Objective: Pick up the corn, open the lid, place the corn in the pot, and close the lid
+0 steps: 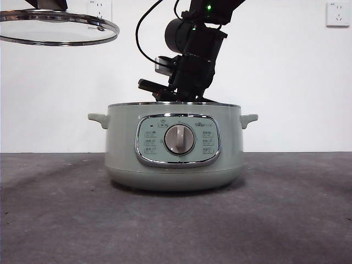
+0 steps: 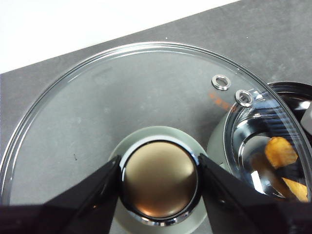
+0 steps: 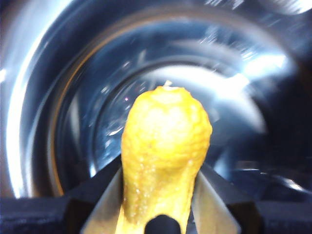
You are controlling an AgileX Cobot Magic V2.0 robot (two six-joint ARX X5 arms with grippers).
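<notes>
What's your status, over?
Left gripper shut on domed glass lid, held high. Right gripper shut on yellow corn cob inside sage-green pot. No obstruction seen.

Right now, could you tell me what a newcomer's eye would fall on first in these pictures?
Probably the sage-green pot, standing open at the table's middle with the big dark right gripper reaching down into it. Its jaws are shut on the bright yellow corn, held inside the shiny bowl. Next, the glass lid hangs high off to one side, the left gripper clamped on its knob.
</notes>
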